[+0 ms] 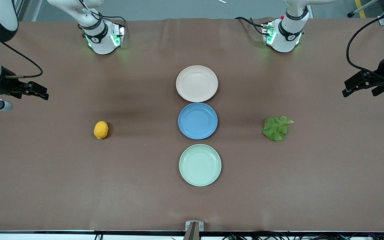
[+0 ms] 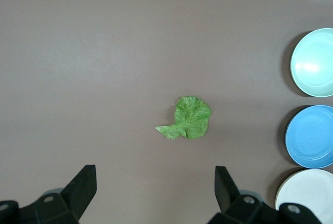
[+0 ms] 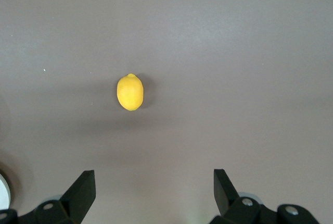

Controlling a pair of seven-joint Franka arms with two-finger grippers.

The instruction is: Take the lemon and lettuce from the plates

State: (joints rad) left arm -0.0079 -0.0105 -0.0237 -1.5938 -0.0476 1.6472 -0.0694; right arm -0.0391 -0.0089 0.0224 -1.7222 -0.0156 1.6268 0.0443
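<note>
Three bare plates, blue plate (image 1: 197, 120) central. Lemon (image 1: 101, 129) lies on the table (image 1: 45, 173) toward the right arm's end; lettuce (image 1: 276, 128) toward the left arm's. Right claw (image 3: 154, 195) and left claw (image 2: 155, 190) hang parted, raised over the table's ends. Both foods already lie off the plates.

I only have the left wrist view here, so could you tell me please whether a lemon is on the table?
Observer: Yes, the lemon lies on the bare table toward the right arm's end, on no plate.
Operator: Is the right pincer close to it?
Observer: No. The right pincer hangs open over the table edge at its own end.
Operator: And my own arm?
Observer: The left pincer hangs open over the table's other end; the lettuce lies on the table beside the blue plate.
</note>
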